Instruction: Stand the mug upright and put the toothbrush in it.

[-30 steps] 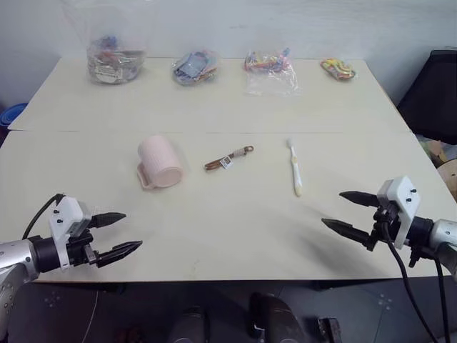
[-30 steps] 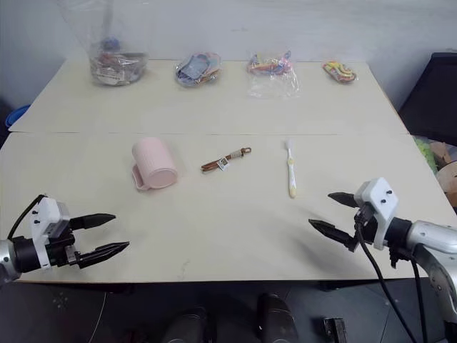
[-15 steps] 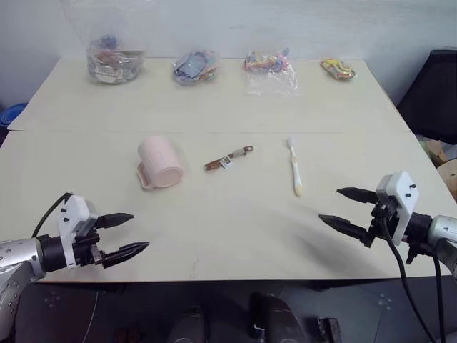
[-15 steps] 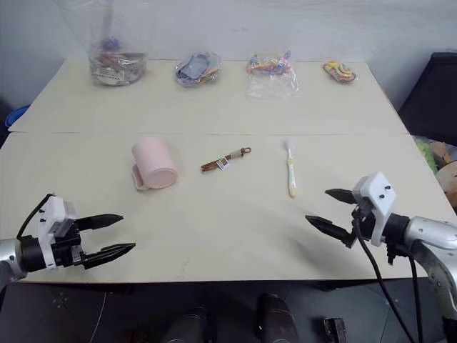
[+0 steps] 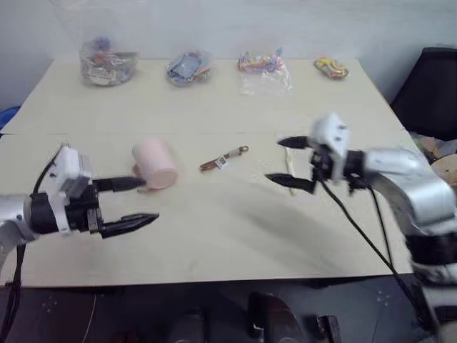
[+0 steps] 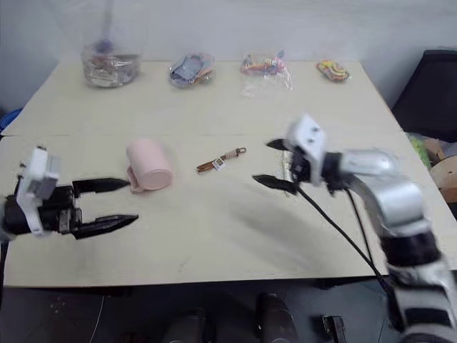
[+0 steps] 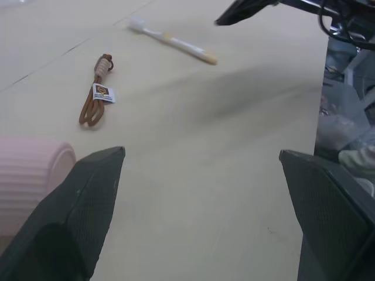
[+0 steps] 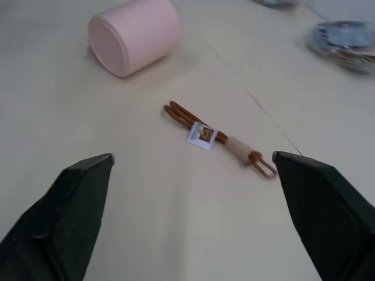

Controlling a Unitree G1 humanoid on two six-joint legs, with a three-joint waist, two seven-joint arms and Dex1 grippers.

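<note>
The pale pink mug lies on its side just beyond the left gripper. The slim white toothbrush, yellow-ended, lies flat beneath the right gripper.

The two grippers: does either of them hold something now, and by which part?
Nothing is held. The left gripper and right gripper are both open and empty; the mug and toothbrush lie on the table.

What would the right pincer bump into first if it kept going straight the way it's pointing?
Probably the brown strap: it lies between the open right pincer's fingers in the wrist view, with the tipped-over mug farther along. Depth is unclear, so it might pass above the strap.
</note>
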